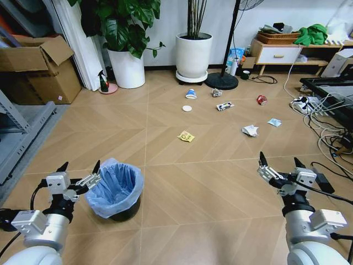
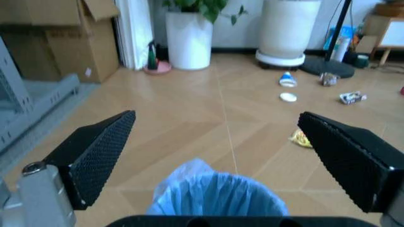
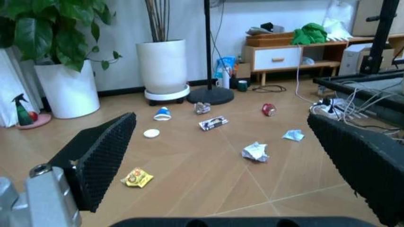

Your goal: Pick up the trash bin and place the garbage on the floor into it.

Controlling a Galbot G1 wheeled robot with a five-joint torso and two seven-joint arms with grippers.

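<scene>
Across the floor [image 1: 182,182] litter lies well beyond my left gripper [image 1: 80,175], jaws wide and empty beside the trash bin [image 1: 114,189], whose loose liner could slip; right gripper [image 1: 277,165] likewise open.

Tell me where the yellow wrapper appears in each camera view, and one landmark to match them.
Head view: yellow wrapper on the floor, middle of picture.
Left wrist view: yellow wrapper beside the far gripper finger.
Right wrist view: yellow wrapper near a finger.
Shared landmark: white round lid just beyond it.
</scene>
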